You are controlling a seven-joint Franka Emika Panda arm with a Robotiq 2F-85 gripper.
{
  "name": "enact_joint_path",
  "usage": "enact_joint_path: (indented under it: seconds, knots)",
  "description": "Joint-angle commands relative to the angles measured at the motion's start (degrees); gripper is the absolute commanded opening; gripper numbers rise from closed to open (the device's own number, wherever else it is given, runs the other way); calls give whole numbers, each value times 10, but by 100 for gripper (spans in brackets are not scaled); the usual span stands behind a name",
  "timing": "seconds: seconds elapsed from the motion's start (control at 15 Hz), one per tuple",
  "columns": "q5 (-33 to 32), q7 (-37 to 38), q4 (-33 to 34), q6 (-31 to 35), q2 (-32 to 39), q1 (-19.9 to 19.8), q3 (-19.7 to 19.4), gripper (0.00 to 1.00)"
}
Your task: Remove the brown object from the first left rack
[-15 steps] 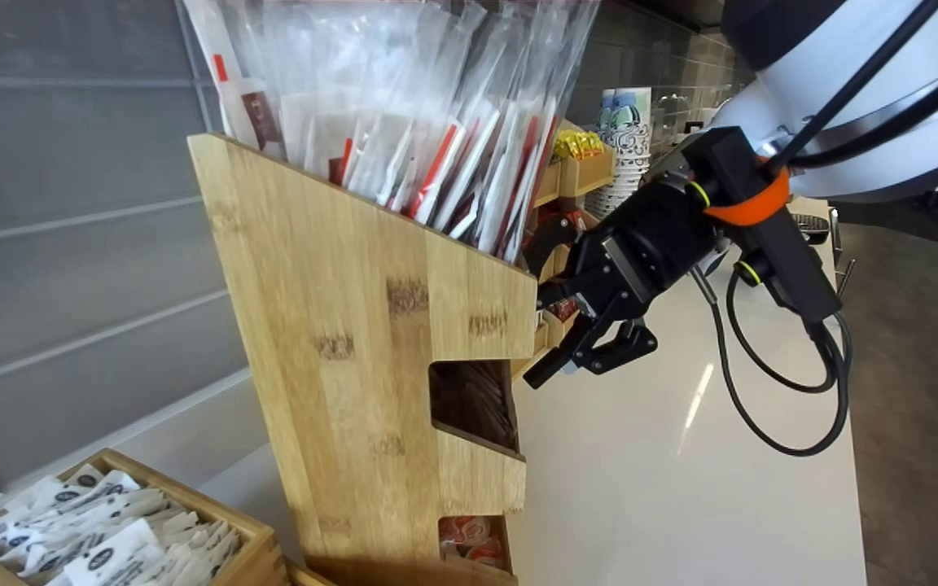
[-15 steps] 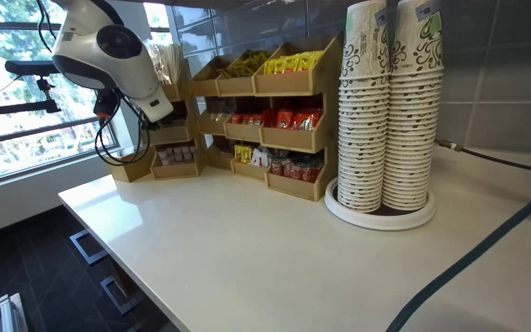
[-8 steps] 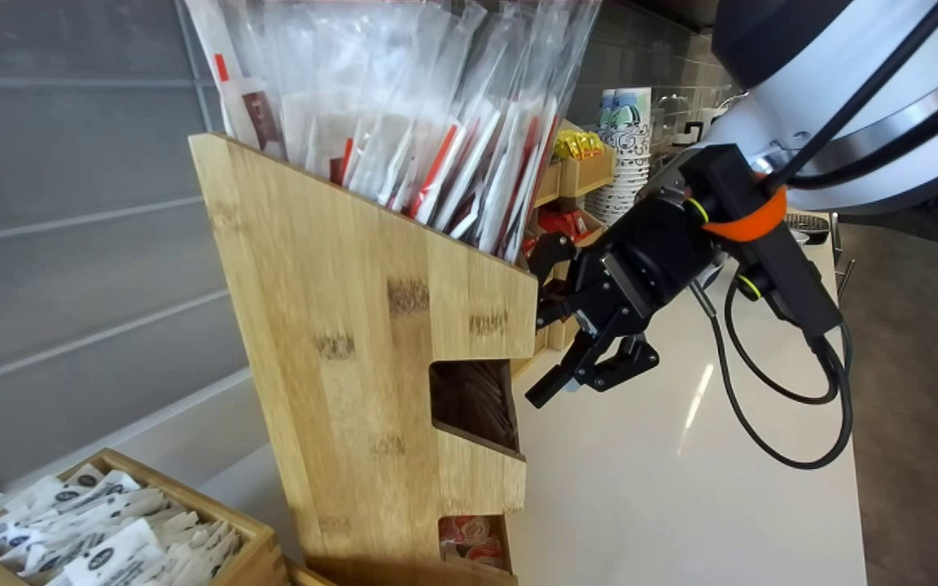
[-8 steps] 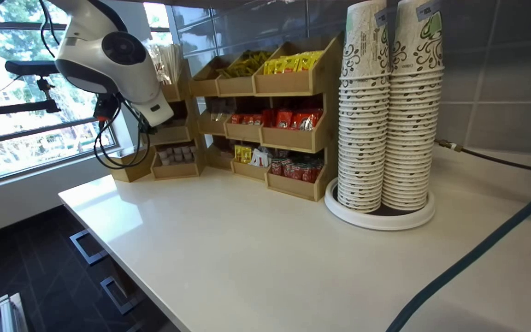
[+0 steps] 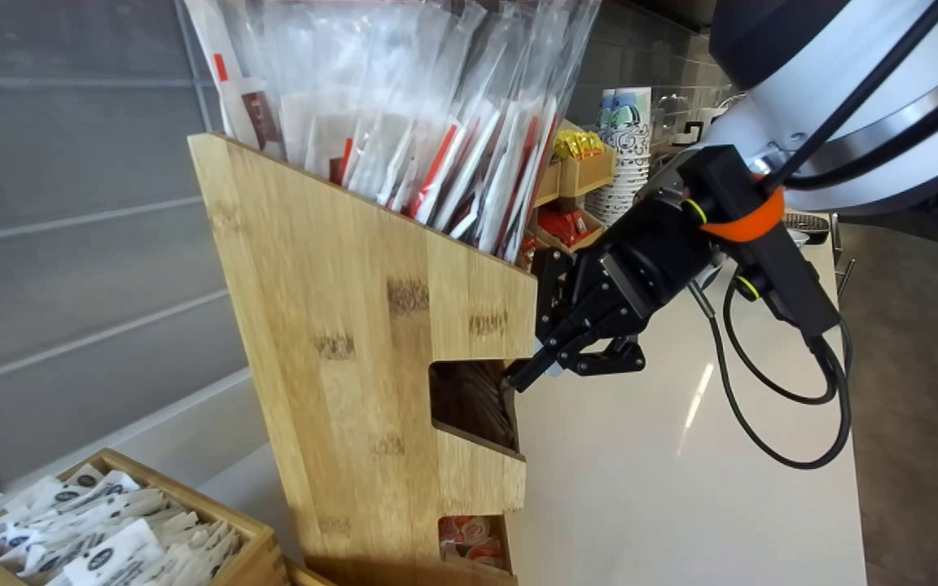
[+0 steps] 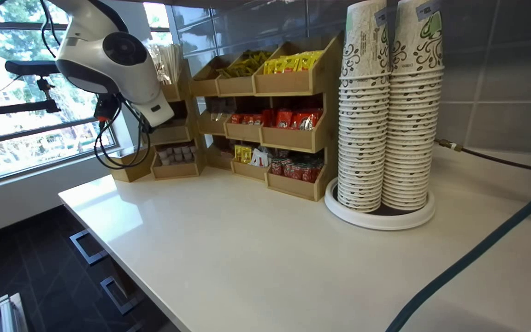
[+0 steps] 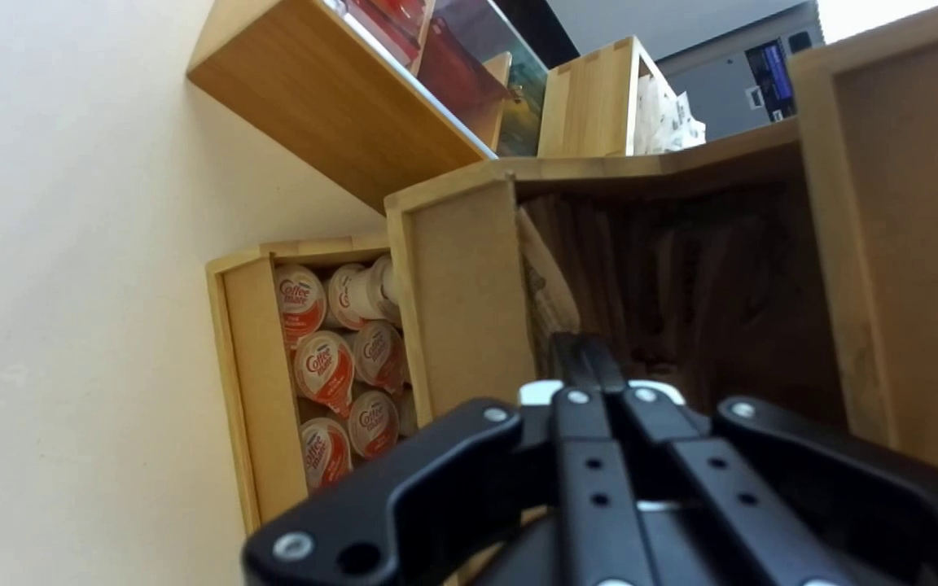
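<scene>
The bamboo rack (image 5: 339, 277) stands tall in an exterior view, and its tier fronts also show beyond the arm (image 6: 169, 134). In the wrist view its middle compartment, behind a front panel (image 7: 469, 293), holds dark brown packets. A lighter brown piece (image 7: 548, 277) leans just inside that panel. My gripper (image 7: 589, 358) is shut, its fingertips at the compartment mouth against the lower end of this piece. I cannot tell whether a thin piece is pinched between them. The gripper (image 5: 519, 376) also shows at the rack's side opening. The arm hides it in the remaining exterior view.
Wrapped straws or stirrers (image 5: 404, 138) fill the rack's top. Creamer cups (image 7: 326, 366) fill the lower tier. A low tray of white sachets (image 5: 111, 529) stands beside the rack. Another tiered rack (image 6: 288, 136) and stacked cups (image 6: 390, 138) stand along the wall. A counter (image 6: 247, 258) extends in front.
The gripper's fingers were spread in the earlier frames and are now closed together at the rack's opening. The arm lowered slightly at first, then stayed nearly still.
</scene>
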Motion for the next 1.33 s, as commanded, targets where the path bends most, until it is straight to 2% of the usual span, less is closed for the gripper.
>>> enact_joint_path:
  seconds: [0.0, 0.33, 0.73, 1.27]
  knots:
    - [12, -11, 8, -8, 5, -4, -1, 0]
    - [0, -4, 6, -12, -13, -6, -3, 0]
    - [-13, -6, -20, -68, -53, -17, -18, 0]
    - [-76, -2, -66, -137, -129, -41, -38, 0]
